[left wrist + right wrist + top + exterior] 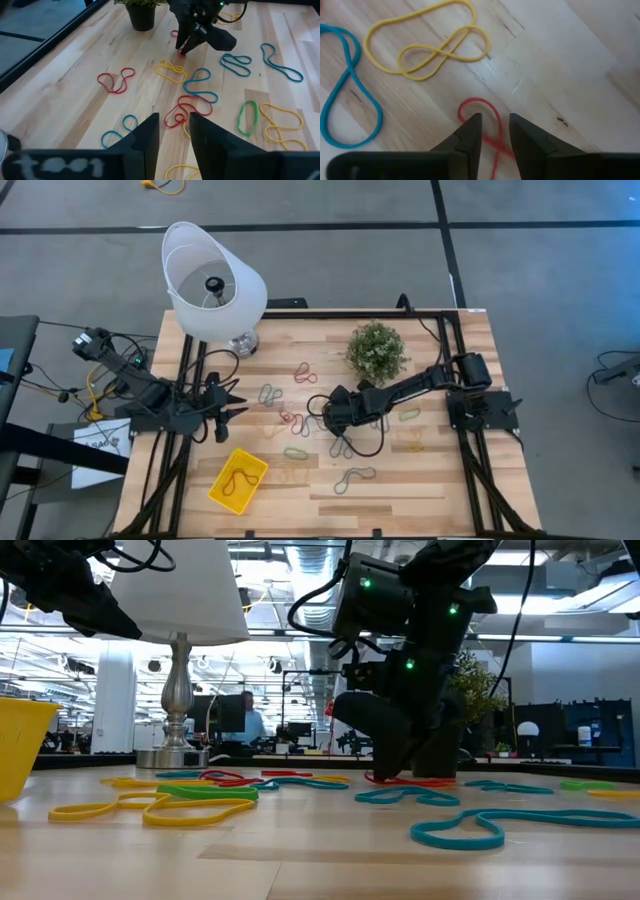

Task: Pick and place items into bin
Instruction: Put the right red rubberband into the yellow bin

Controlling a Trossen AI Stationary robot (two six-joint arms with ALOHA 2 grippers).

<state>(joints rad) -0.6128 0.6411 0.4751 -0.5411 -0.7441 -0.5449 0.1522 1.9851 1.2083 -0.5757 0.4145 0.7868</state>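
Note:
Several thin rubber-band loops in red, yellow, blue and green lie flat across the wooden table (pixel 430 480). The yellow bin (pixel 256 464) sits near the table's near left edge with one loop (pixel 236 480) lying in it. My right gripper (pixel 326 415) is down at the table's middle, pointing down. It is open, and its fingers stand on either side of a red band (pixel 491 106), which lies flat on the wood. My left gripper (pixel 238 405) is open and waits above the table's left side, over a red and a blue band (pixel 192 102).
A white lampshade (pixel 212 278) on a silver base stands at the far left corner, and a small potted plant (pixel 376 350) stands just beyond my right arm. A yellow band (pixel 427 45) and a blue one (pixel 345 95) lie close to the red band. A person sits beyond the table (pixel 245 720).

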